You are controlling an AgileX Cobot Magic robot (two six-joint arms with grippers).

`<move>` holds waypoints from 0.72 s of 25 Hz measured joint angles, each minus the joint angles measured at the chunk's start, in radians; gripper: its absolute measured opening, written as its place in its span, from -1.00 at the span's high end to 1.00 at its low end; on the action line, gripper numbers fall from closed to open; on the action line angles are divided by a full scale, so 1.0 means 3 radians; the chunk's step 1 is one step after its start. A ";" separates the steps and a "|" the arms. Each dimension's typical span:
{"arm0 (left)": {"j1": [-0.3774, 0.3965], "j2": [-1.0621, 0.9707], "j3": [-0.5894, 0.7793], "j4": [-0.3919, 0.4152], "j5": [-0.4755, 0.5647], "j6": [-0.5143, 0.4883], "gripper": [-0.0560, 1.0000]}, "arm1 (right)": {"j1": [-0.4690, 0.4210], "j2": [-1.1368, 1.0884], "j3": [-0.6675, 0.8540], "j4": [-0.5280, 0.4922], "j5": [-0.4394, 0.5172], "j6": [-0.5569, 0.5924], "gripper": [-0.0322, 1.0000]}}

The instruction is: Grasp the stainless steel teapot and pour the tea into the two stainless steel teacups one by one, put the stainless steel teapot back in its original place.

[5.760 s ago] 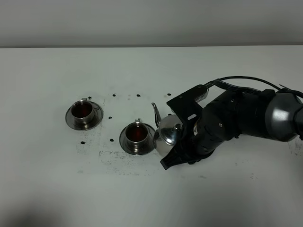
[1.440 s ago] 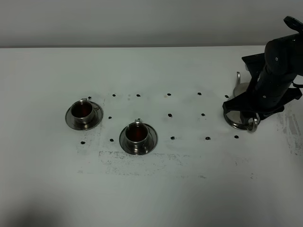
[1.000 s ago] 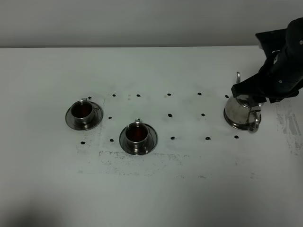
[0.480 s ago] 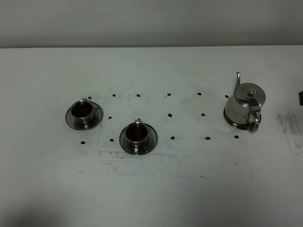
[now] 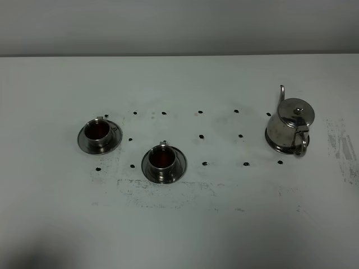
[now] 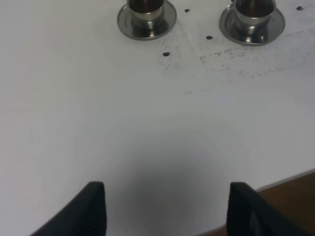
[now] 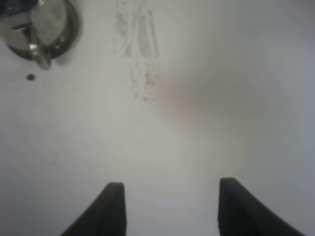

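Both teacups (image 5: pixel 100 134) (image 5: pixel 163 163) hold tea, and the teapot (image 5: pixel 290 130) stands on the table (image 5: pixel 224 224) well clear of the right claw (image 7: pixel 170 206) — spread, empty. Left claw (image 6: pixel 165 209) likewise spread. Little risk remains — only a stray sweep toppling the full cups.

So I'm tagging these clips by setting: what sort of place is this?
Probably a lab test bench, not a kitchen: a bare white table marked with a grid of black dots, holding only a steel teapot and two teacups.

No text, label, brand, number or sign can be read on the shiny round-bellied steel teapot (image 5: pixel 290 128), the two small steel cups on round saucers (image 5: pixel 100 134) (image 5: pixel 163 162), or the white tabletop (image 5: pixel 185 224)
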 joint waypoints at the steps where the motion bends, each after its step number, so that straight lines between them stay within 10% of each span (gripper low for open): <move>1: 0.0000 0.0000 0.0000 0.0000 0.0000 0.0000 -0.10 | 0.0000 -0.0089 0.0067 0.0066 0.0001 -0.0055 0.13; 18: 0.0000 0.0000 0.0000 0.0000 0.0000 0.0000 -0.10 | 0.0000 -0.1453 0.0636 0.0672 0.0330 -0.0735 0.14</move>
